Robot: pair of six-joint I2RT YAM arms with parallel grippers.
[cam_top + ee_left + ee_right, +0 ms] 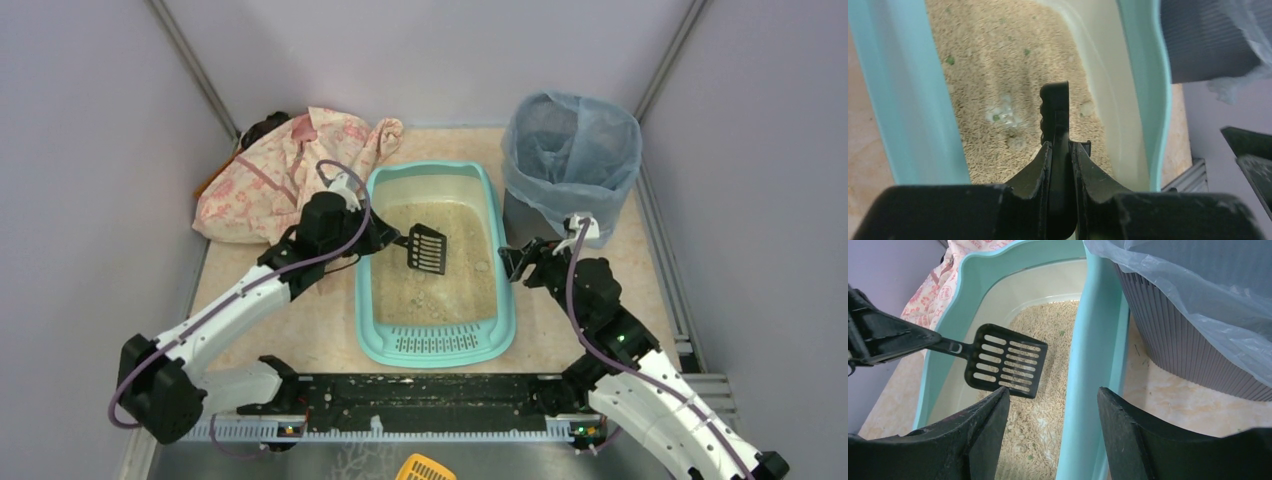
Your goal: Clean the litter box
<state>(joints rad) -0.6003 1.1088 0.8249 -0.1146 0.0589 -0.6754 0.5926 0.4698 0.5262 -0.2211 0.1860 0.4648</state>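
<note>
The turquoise litter box [504,290] lies mid-table with beige litter [440,285] and a slotted grille [437,343] at its near end. My left gripper [388,238] is shut on the handle of a black slotted scoop [427,248], held over the litter. In the left wrist view the scoop [1055,107] stands edge-on between my fingers [1038,170], with pale clumps [1003,112] in the litter below. My right gripper [512,262] is open and hovers just beside the box's right rim [1093,365], above it; the scoop [1007,361] shows in that view too.
A grey bin lined with a blue bag [570,160] stands at the back right, close to the box. A pink patterned cloth [285,170] lies at the back left. A black rail [430,395] runs along the near edge, with a yellow slotted object [425,468] below it.
</note>
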